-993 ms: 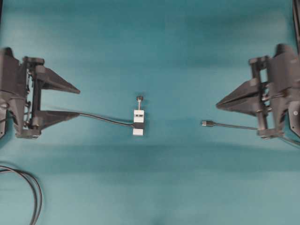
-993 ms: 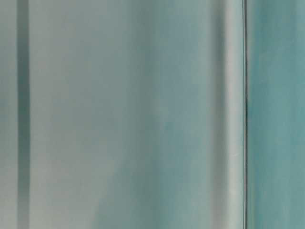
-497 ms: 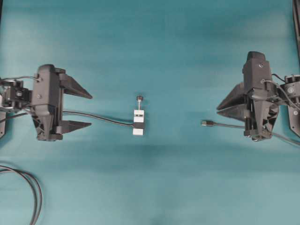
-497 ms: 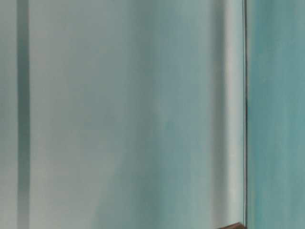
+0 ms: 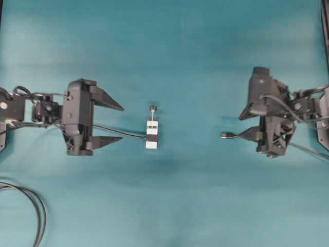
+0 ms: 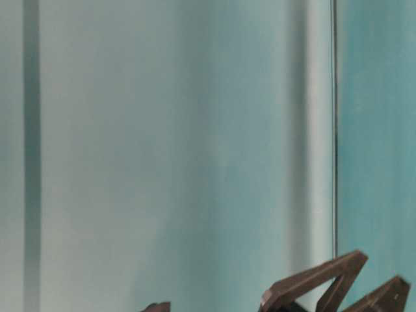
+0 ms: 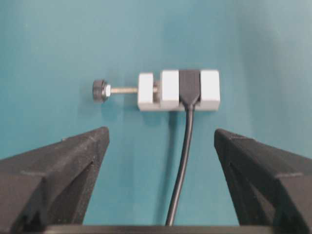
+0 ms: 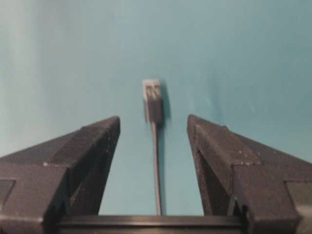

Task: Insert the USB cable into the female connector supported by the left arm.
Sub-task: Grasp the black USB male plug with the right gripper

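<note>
USB cable [image 8: 154, 109] lies between right arm's parted jaws

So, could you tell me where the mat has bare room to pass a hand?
Bare mat lies between the white block and the USB cable plug, and across the far strip above both grippers. Crowded: left gripper over the block's cable, right gripper over the USB cable, looped cables at the near-left corner.

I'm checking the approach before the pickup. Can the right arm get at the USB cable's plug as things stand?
Probably yes. The right tool stands open, the USB cable runs between its fingers with the plug just ahead on bare mat, and nothing lies between.
</note>
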